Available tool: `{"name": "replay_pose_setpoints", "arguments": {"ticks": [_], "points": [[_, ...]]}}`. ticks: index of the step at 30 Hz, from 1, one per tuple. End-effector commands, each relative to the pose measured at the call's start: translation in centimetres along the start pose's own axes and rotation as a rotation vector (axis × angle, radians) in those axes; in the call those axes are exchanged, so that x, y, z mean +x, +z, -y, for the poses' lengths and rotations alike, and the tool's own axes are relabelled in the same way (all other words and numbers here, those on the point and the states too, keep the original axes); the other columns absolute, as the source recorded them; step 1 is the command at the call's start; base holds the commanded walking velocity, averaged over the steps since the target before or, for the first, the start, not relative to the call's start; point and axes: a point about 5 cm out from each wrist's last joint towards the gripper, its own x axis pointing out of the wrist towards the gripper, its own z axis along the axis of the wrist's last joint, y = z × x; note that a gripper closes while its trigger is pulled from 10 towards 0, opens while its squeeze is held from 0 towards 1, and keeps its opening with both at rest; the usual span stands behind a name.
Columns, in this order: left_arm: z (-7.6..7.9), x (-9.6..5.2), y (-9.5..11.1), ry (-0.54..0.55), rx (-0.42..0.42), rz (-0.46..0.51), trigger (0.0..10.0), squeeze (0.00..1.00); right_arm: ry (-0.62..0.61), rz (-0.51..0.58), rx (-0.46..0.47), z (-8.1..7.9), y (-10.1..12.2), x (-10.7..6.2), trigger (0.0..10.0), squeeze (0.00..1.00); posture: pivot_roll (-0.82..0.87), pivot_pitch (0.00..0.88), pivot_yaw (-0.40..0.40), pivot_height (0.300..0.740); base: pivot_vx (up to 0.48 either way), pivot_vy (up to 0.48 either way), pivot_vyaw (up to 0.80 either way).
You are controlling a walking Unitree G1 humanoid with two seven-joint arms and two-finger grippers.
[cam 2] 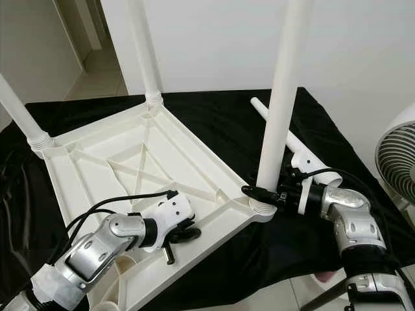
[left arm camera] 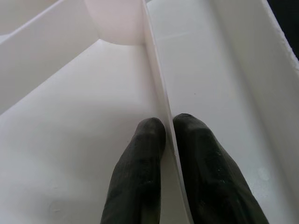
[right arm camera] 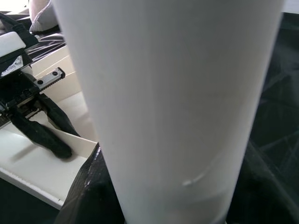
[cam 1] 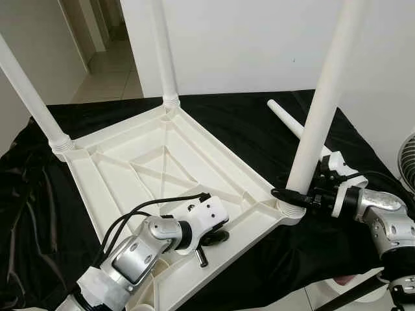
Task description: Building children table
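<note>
Table top [cam 1: 162,162] lies upside down on black cloth [cam 1: 246,123]; left gripper [left arm camera: 169,126] pinches its rim rib narrowly, right gripper [cam 1: 292,194] clasps corner leg [cam 1: 318,116].

The upside-down tabletop [cam 1: 162,168] lies on the cloth [cam 1: 246,129]. Three legs [cam 1: 321,110] stand in its corners. A loose leg [cam 1: 288,120] lies far right, behind the right one.

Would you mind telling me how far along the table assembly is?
Three legs stand in the upturned tabletop. The right gripper grips the near leg at its socket; the left gripper pinches a rib. The fourth leg lies on the black cloth, unfitted.
</note>
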Motion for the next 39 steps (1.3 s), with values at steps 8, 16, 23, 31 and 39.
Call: {"name": "replay_pose_setpoints", "arguments": {"ticks": [8,16,23,31,39], "points": [[-3.1,-1.6,-2.0,0.216,-0.039,-0.108,10.0,0.00,0.194,0.097,0.026,-1.9,0.4,1.5,10.0,1.00,0.04,0.048,0.076,0.740,0.000,0.000,0.00],[-3.0,-1.6,-2.0,0.212,-0.038,-0.110,10.0,0.00,0.162,0.105,0.020,-1.9,0.4,1.6,10.0,1.00,0.04,0.047,0.075,0.740,0.000,0.000,0.00],[-2.9,-1.6,-2.1,0.215,-0.040,-0.110,10.0,0.00,-0.154,0.121,-0.054,-1.4,0.0,3.4,10.0,0.00,0.05,0.047,0.057,0.740,0.000,0.000,0.00],[-2.8,-1.7,-2.2,0.215,-0.044,-0.110,10.0,0.00,-0.408,0.148,0.021,-1.9,-1.3,4.7,10.0,0.00,0.05,0.044,0.049,0.740,0.000,0.000,0.00],[-2.7,-1.7,-2.2,0.213,-0.042,-0.112,10.0,0.00,-0.602,0.116,0.037,-2.5,-2.0,5.8,10.0,0.00,0.05,0.042,0.044,0.740,0.000,0.000,0.00]]}}
